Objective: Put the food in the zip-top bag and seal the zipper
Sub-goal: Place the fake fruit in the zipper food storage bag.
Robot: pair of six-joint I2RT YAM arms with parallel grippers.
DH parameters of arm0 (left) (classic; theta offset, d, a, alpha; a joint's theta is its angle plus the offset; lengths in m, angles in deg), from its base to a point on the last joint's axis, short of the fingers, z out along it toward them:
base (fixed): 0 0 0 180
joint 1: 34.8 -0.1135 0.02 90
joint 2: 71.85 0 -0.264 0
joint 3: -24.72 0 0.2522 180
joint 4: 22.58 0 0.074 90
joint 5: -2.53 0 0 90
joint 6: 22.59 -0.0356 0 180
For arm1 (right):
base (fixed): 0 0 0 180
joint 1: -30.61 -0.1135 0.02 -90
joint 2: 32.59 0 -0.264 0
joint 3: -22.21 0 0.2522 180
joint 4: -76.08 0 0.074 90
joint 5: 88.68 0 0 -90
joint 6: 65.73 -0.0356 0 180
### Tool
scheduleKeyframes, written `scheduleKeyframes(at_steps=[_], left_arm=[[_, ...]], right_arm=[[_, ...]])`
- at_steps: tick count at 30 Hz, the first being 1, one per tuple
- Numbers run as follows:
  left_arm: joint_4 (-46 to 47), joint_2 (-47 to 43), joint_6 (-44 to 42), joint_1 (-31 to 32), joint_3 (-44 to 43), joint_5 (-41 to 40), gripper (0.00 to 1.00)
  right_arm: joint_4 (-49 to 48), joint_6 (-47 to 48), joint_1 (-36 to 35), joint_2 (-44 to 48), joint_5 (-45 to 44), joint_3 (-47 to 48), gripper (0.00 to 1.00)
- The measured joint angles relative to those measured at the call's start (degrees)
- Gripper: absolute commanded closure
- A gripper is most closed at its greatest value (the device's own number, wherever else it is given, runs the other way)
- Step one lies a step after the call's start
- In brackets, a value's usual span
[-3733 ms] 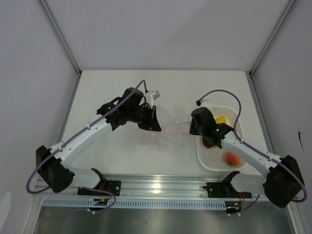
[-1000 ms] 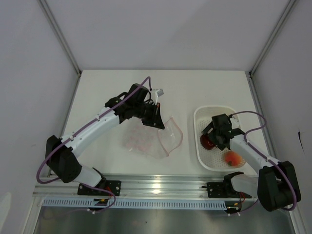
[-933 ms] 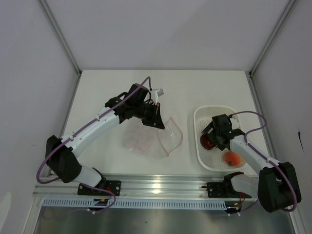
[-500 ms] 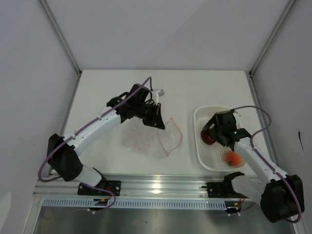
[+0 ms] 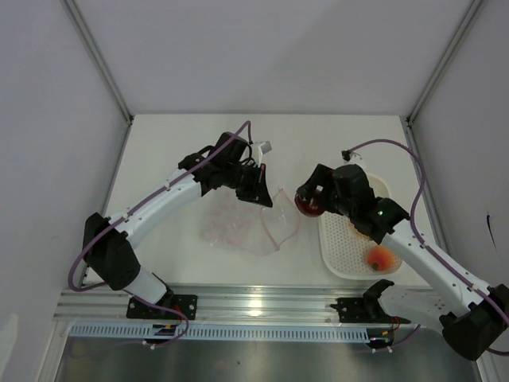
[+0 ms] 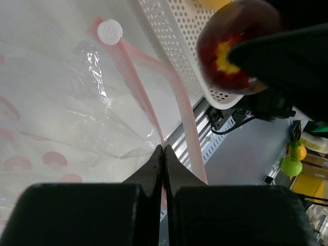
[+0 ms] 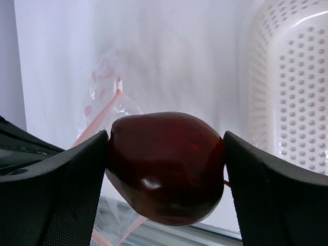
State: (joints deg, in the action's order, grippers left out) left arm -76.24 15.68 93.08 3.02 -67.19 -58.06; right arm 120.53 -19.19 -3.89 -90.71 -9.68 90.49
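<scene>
Clamping the dark red fruit in the right gripper, up off the white basket's left rim, right beside the zip-top bag. Pinching the zipper tight with the left gripper, bag mouth gaping. And 1 orange-red fruit down in the basket.

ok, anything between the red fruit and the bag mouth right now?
Nothing visible. The right jaws hold the dark red fruit just outside the basket rim, and only bare table lies between it and the bag. The left jaws are shut on the zipper strip, holding the mouth open toward the fruit.
</scene>
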Motion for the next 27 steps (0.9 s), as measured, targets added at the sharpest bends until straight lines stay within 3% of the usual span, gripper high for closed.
scheduleKeyframes(at_steps=[9, 20, 27], left_arm=[[0.0, 0.1, 1.0, 0.0, -1.4, 1.3, 0.99], [0.1, 0.2, 1.7, 0.0, -1.4, 2.4, 1.0], [0.1, 0.2, 1.9, -0.1, -1.4, 2.5, 0.99]], right_arm=[[-2.5, 0.1, -6.6, -8.5, 0.4, 1.4, 0.56], [-3.6, 0.2, -11.2, -12.0, 0.9, 3.6, 0.5], [-3.3, 0.3, -11.7, -12.0, 0.9, 3.7, 0.09]])
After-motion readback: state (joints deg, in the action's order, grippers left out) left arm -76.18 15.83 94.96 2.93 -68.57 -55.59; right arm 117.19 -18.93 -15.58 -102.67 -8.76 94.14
